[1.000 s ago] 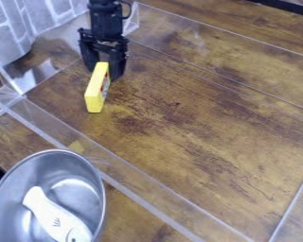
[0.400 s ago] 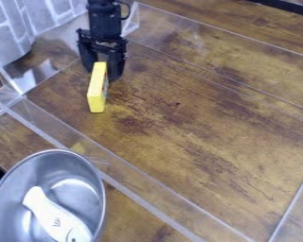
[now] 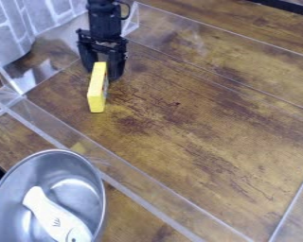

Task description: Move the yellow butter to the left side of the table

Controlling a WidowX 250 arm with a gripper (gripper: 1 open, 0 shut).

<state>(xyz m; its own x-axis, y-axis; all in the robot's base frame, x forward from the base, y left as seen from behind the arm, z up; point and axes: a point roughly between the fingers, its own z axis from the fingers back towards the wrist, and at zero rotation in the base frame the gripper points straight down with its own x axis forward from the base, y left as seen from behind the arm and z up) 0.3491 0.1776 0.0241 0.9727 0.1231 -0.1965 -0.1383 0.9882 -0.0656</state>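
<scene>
Near the bench's point(image 3: 199, 123) upper-left corner, the yellow butter point(image 3: 98, 93) lies at the black claw point(image 3: 101, 62), whose grip I cannot tell, and the block looks light, stiff and perhaps slick, best pinched squarely across its narrow width

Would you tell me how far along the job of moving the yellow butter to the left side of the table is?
The yellow butter already lies toward the picture's left side of the table. The gripper is right at its far end; whether it grips is unclear. Probably only release and withdrawal remain.
</scene>
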